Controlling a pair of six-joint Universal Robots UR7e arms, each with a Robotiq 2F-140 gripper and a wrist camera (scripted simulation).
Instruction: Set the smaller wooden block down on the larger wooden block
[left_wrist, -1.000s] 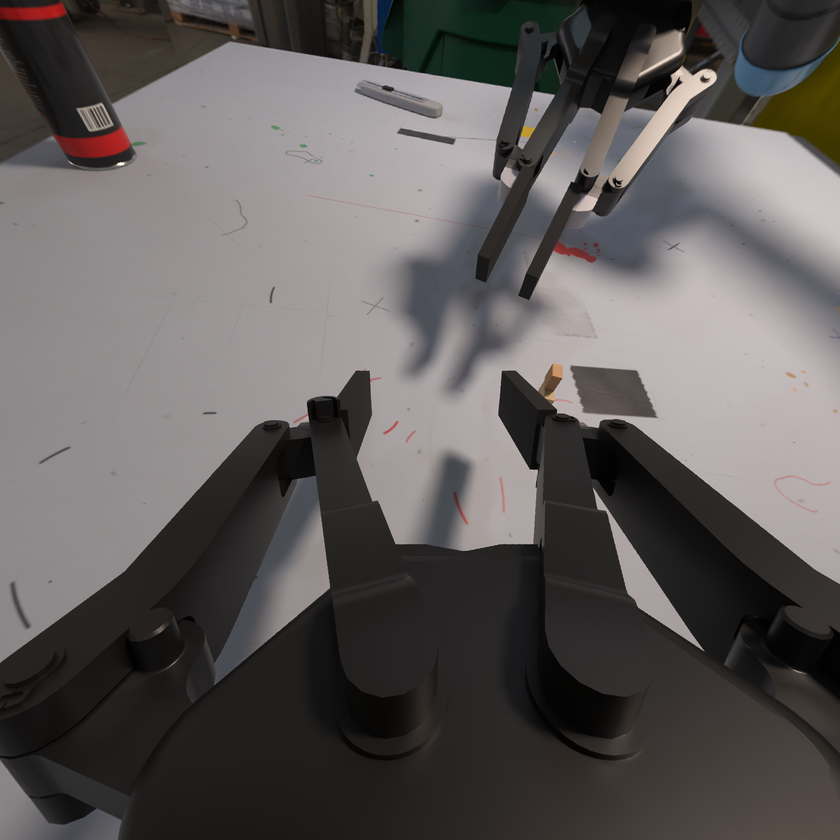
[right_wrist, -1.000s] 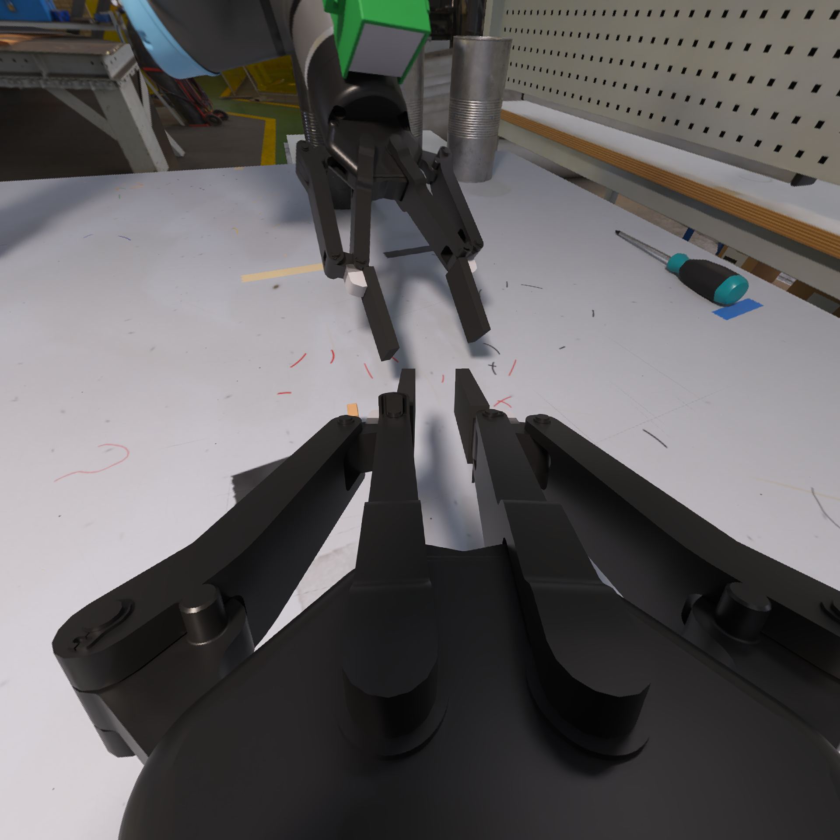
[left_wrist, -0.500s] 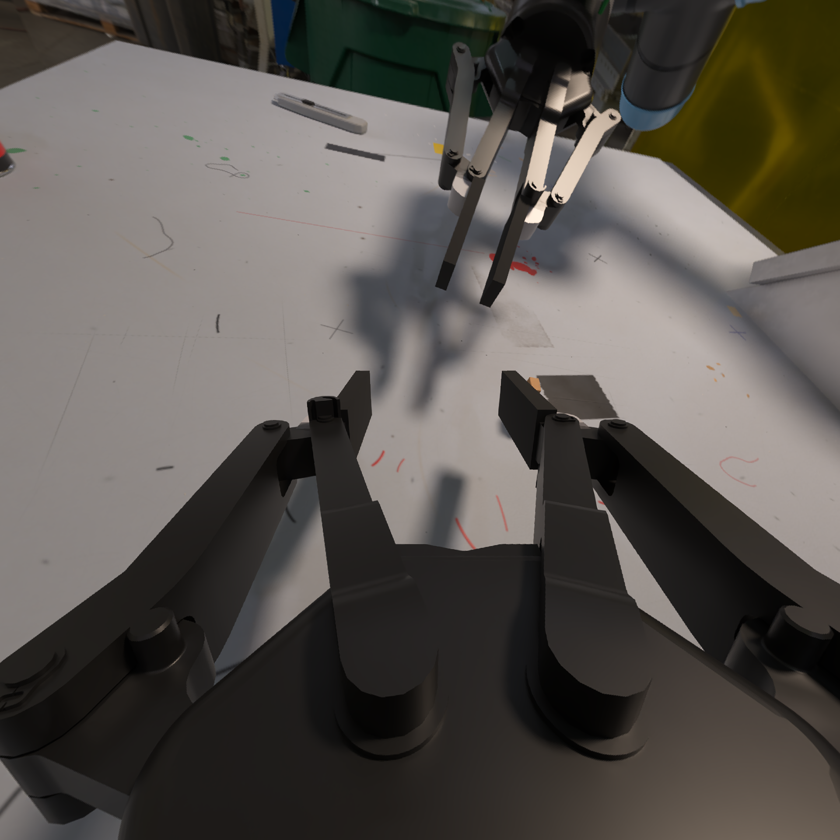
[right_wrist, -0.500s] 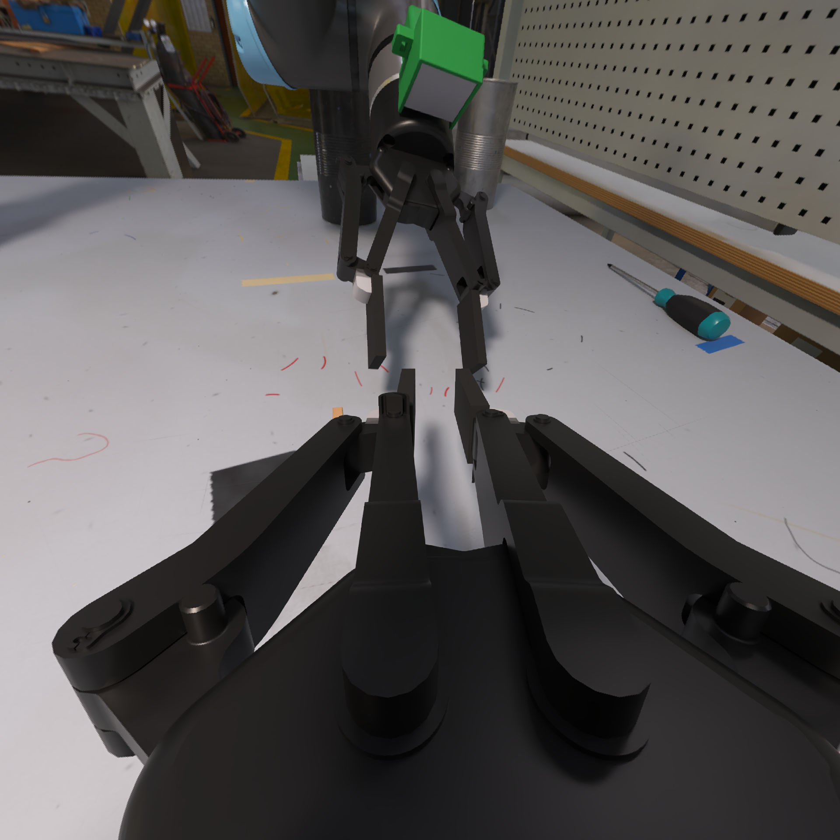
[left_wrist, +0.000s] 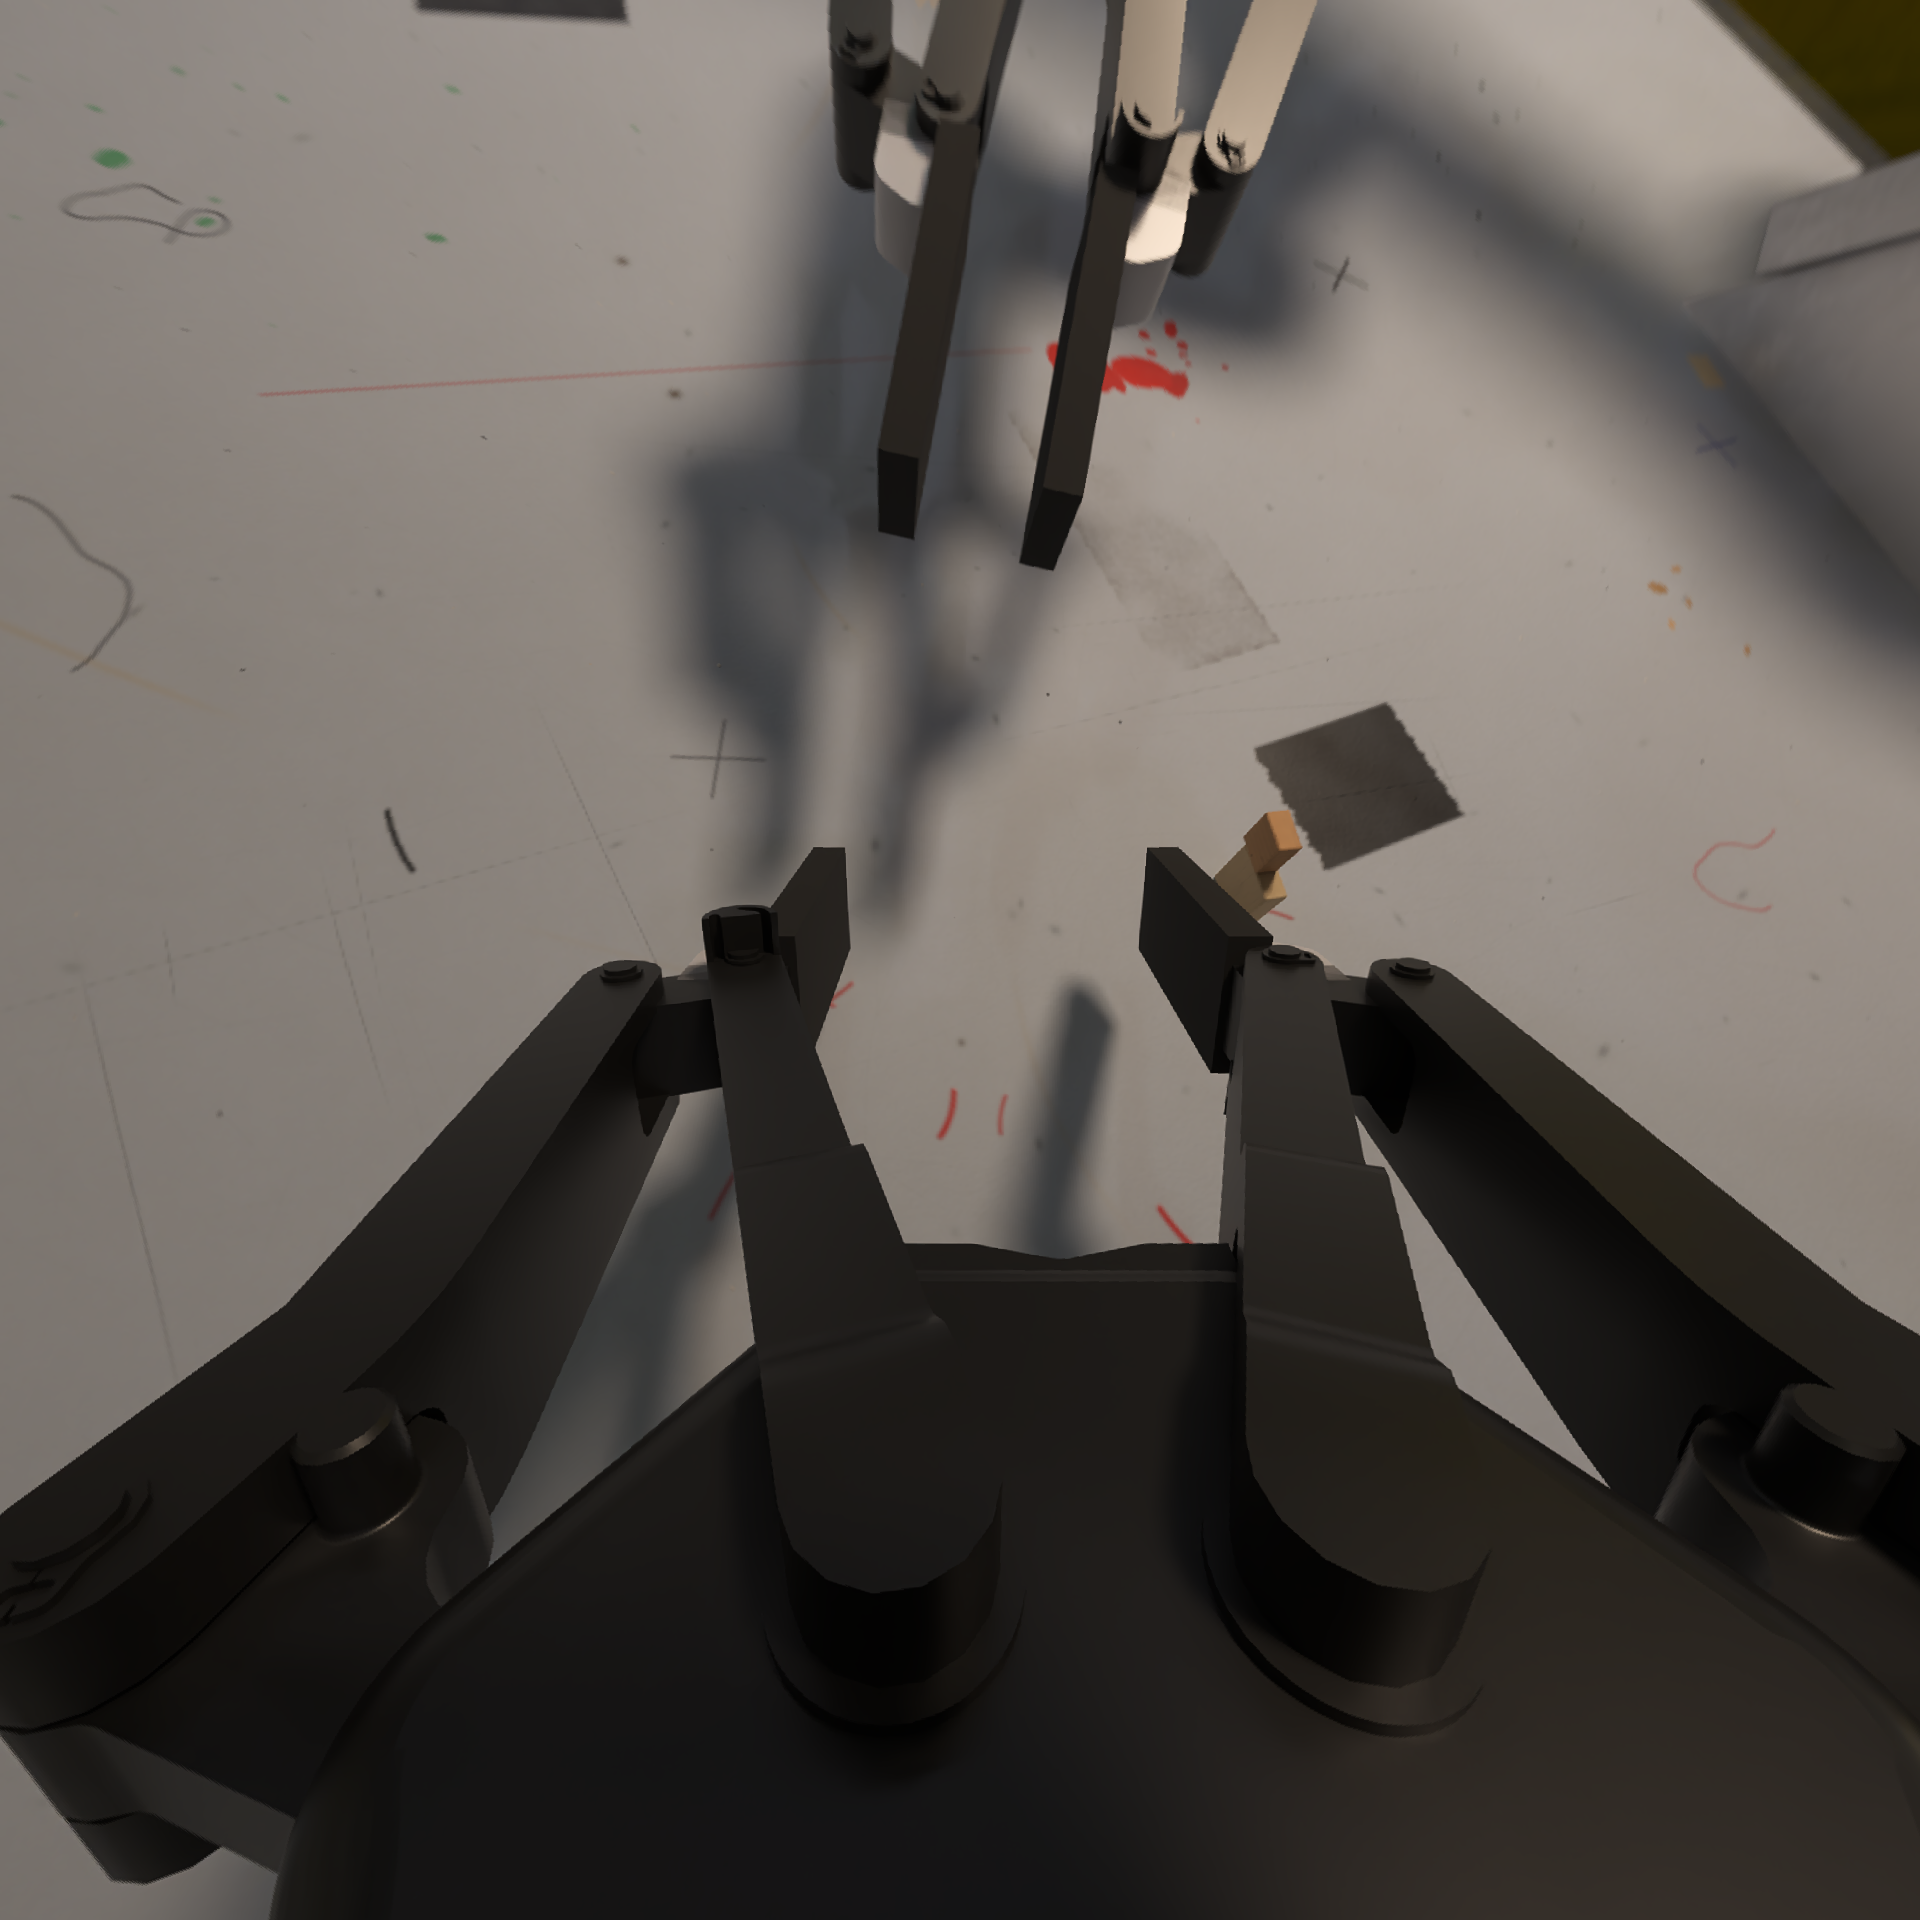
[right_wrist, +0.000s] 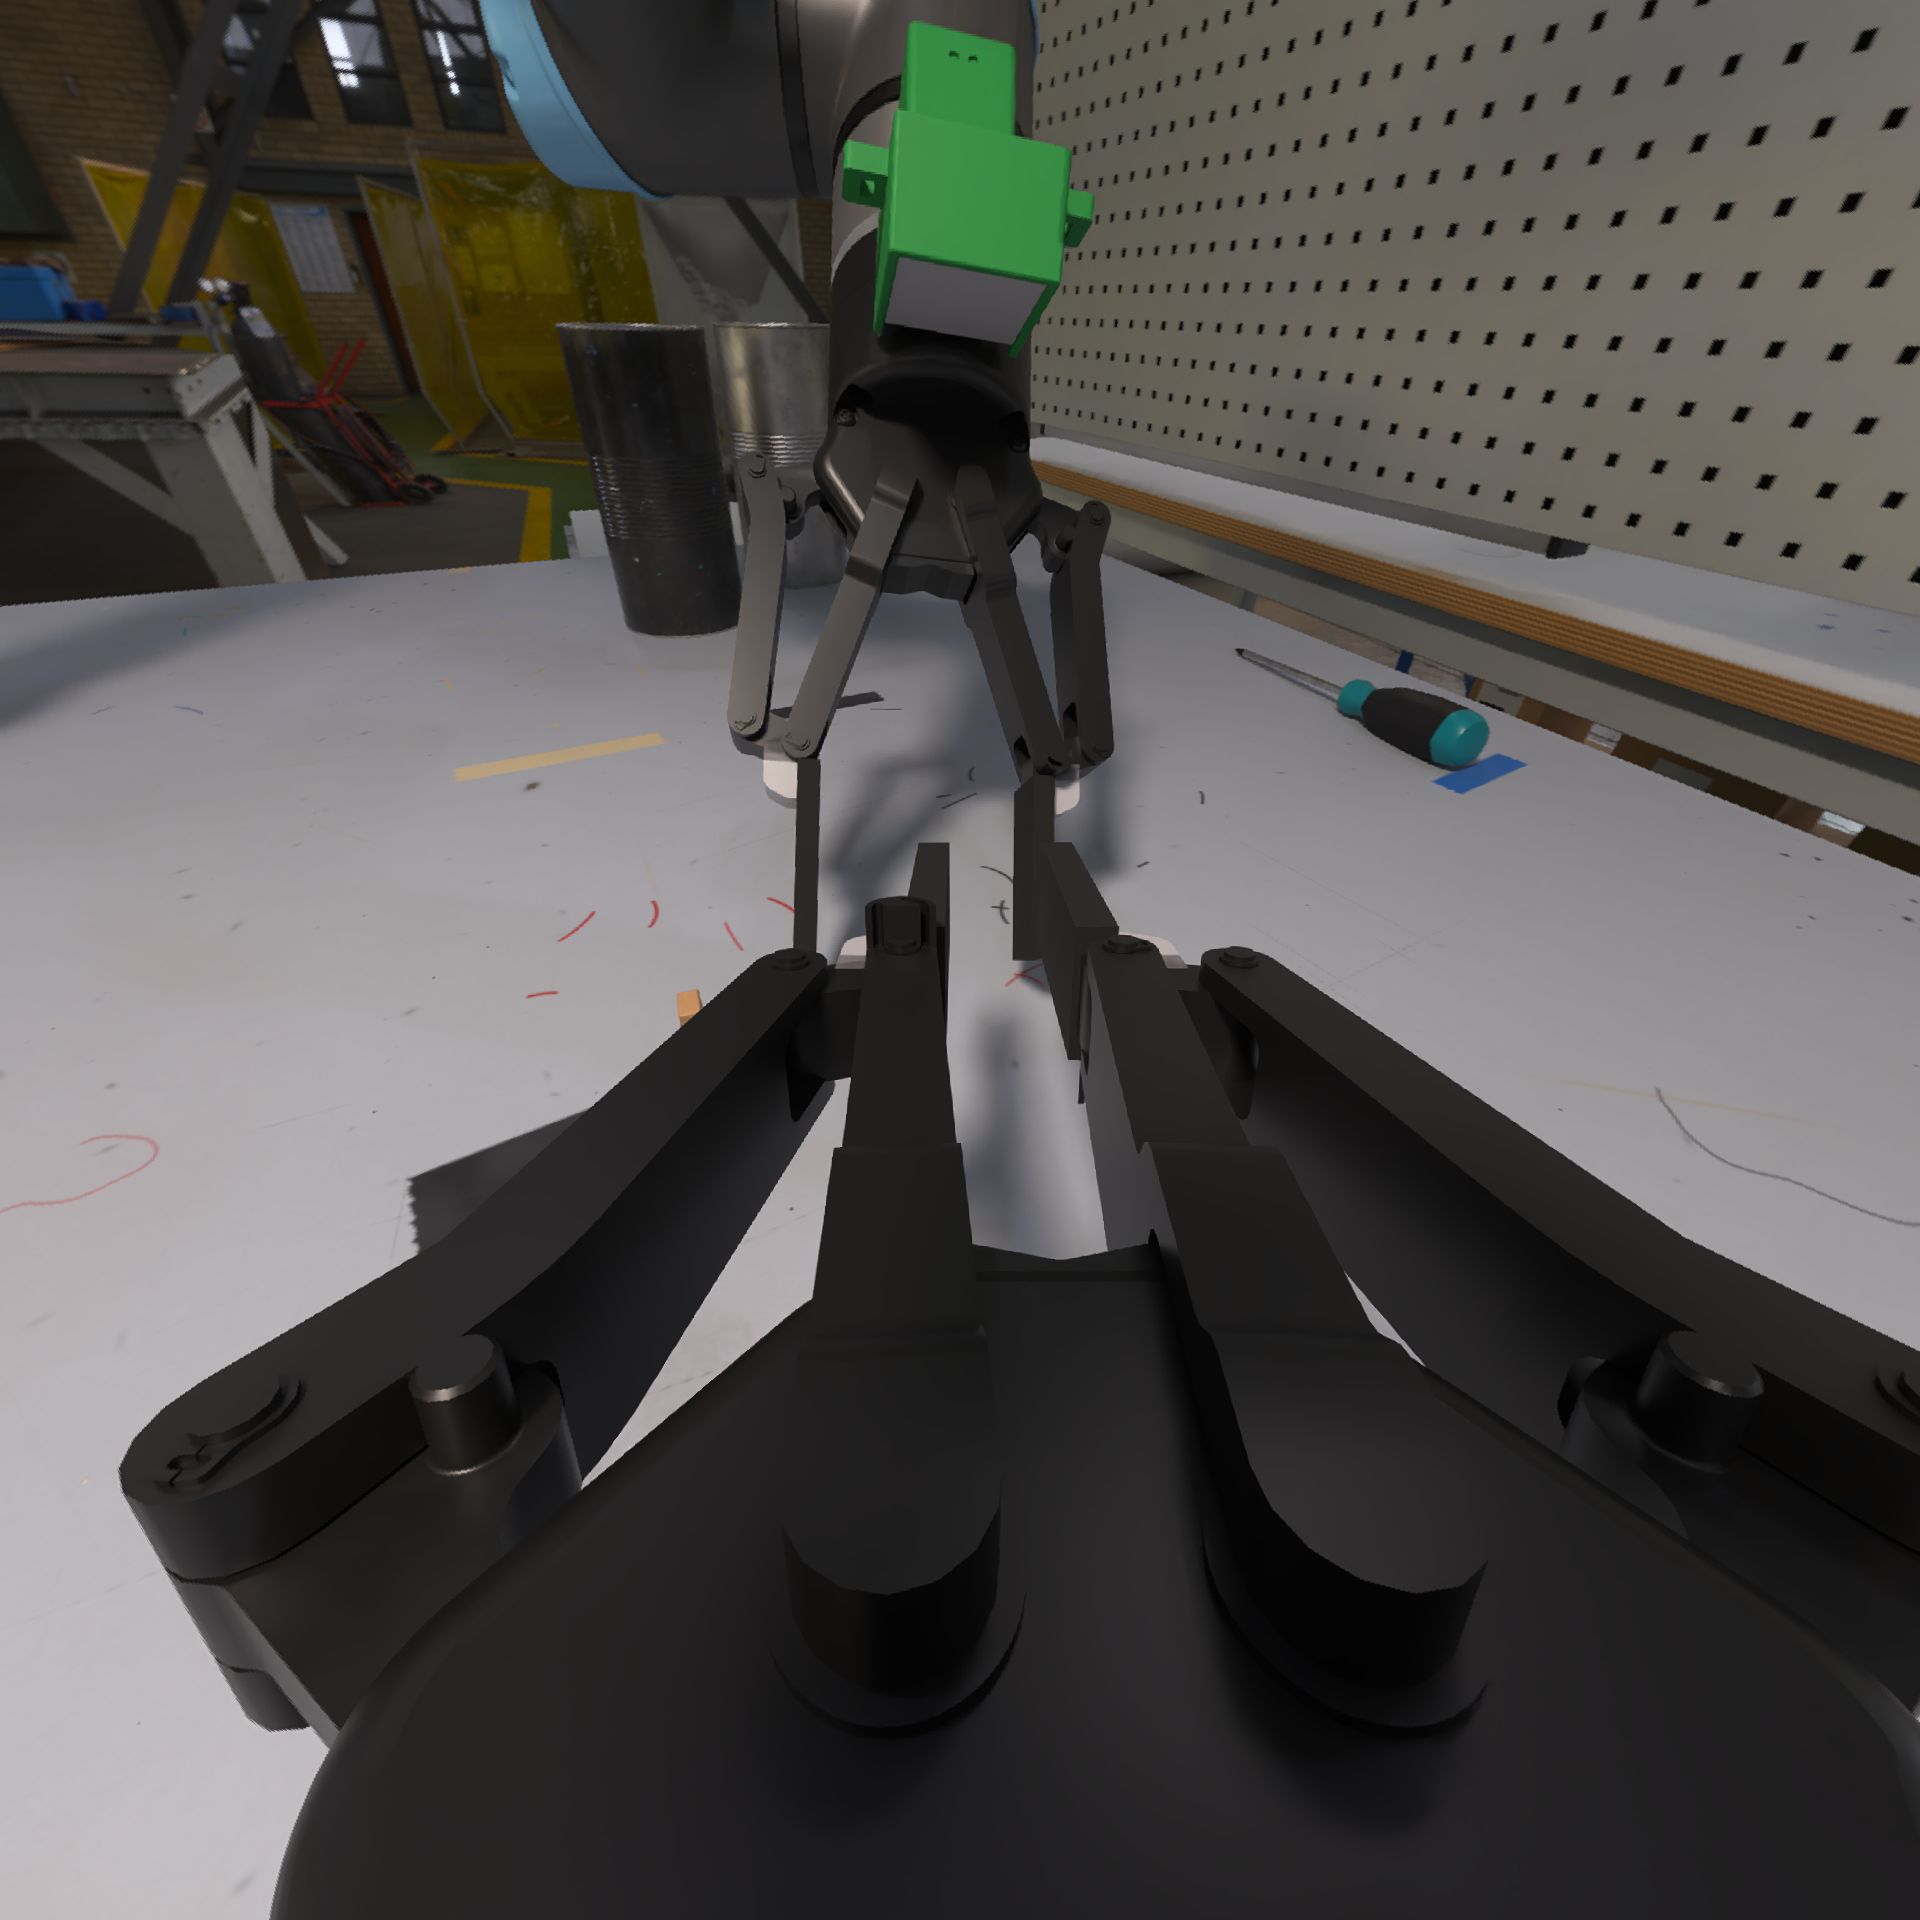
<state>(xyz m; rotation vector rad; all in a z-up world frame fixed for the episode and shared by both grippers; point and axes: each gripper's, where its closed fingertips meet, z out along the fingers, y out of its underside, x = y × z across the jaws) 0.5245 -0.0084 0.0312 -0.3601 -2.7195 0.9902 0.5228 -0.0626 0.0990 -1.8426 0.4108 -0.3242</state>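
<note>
Left gripper (left_wrist: 992, 883): jaws open, empty. Right gripper (right_wrist: 997, 883): jaws open, narrower gap, empty. Small block (left_wrist: 1272, 837) atop large block (left_wrist: 1247, 883), mid-table (left_wrist: 312, 623), beside left gripper.

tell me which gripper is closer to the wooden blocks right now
Left. The left gripper is open, and the wooden blocks stand just outside one of its fingertips. The right gripper hangs farther back over the table, empty.

Desk (left_wrist: 312, 623): pale grey, red and green flecks
Blocks (left_wrist: 1262, 862): tan, orange-brown
Screwdriver (right_wrist: 1403, 717): teal-and-black handle
End effectors (left_wrist: 992, 904): black
</note>
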